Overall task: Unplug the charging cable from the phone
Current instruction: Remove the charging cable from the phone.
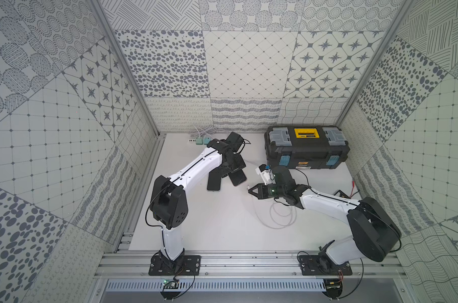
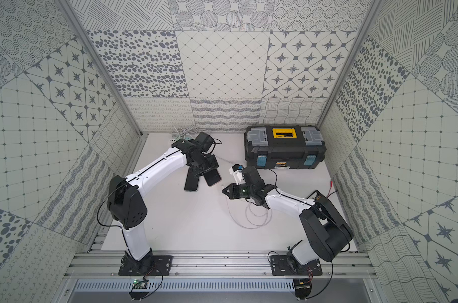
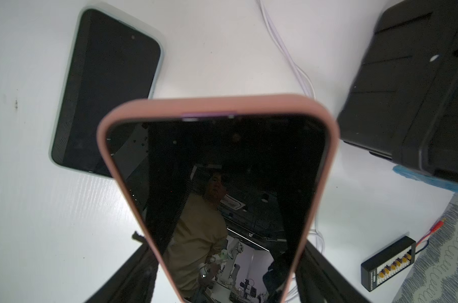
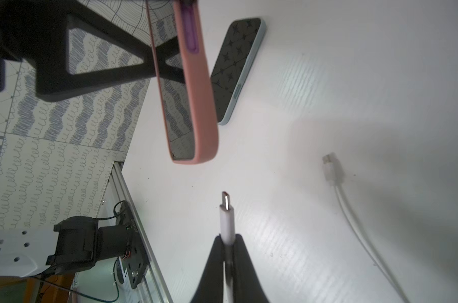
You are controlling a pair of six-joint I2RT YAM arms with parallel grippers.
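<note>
I judge the unplugging done: my left gripper [image 3: 226, 246] grasps the pink-cased phone [image 3: 217, 157], while my right gripper [image 4: 228, 240] pinches the white charging cable [image 4: 227, 220], its plug bare and apart.

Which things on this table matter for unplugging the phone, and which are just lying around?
Part of the job:
pink-cased phone, held in the left fingers
white cable plug, held in the right fingers, already clear of the phone

Just lying about:
blue-cased phone
loose second cable
black toolbox
small connector board
</note>
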